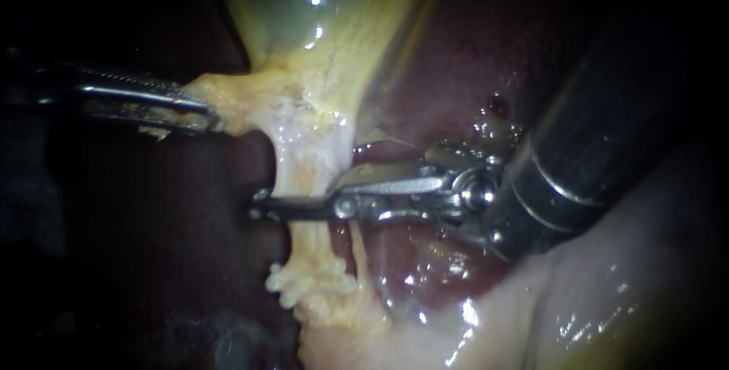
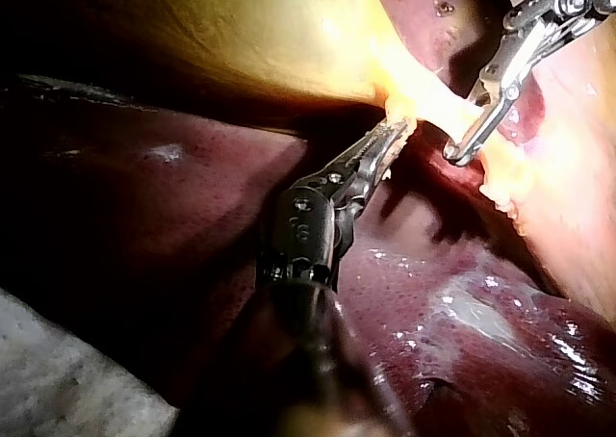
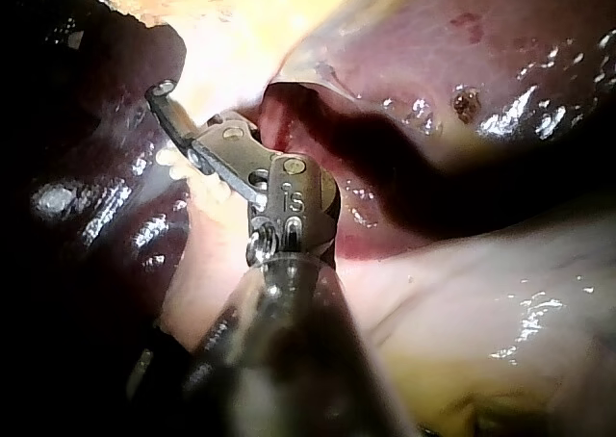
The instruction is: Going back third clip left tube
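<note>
The yellow-green gallbladder narrows downward into a pale tube. My left instrument comes in from the left, its jaws shut on yellow tissue at the gallbladder's neck, also visible in the left wrist view. My right instrument reaches across from the right. Its jaws stand open astride the tube, one in front and one behind. The left wrist view shows a gap between the jaws of the right instrument, with the tube passing through. I can make out clips on the tube.
Dark red liver lies behind and to the right. Pale glistening tissue fills the lower right. White clips sit on the tube below the jaws. The right instrument's thick shaft covers the right side.
</note>
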